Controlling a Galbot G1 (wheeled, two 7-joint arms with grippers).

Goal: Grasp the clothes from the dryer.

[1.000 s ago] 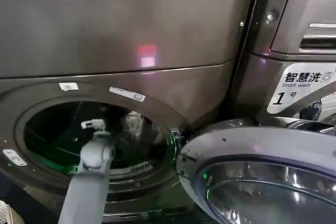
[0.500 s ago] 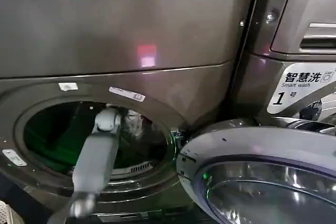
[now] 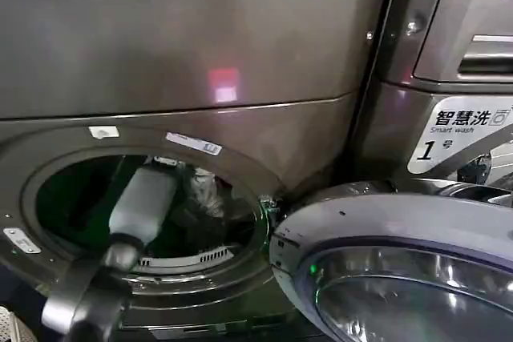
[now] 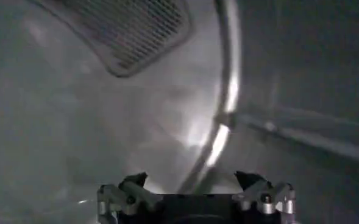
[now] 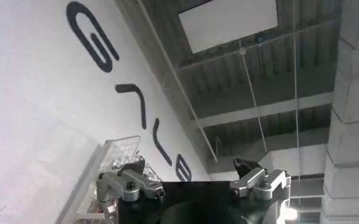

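The dryer (image 3: 192, 62) stands with its grey-rimmed glass door (image 3: 401, 270) swung wide. The left arm (image 3: 140, 202) reaches through the porthole, and the clothes (image 3: 204, 190) lie deep in the drum beside it. Inside, the left pincer (image 4: 194, 182) is spread apart and empty before the perforated vent (image 4: 130, 30). The right pincer (image 5: 191, 173) gapes toward a ceiling.

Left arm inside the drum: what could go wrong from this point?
1. The left gripper is open with bare drum wall ahead, while the clothes sit to the right of the arm, so it may close on nothing.
2. The arm passes through the dryer mouth near the rim; swinging toward the bundle could knock it.
3. The open door stands close beside the mouth and could snag the withdrawal.
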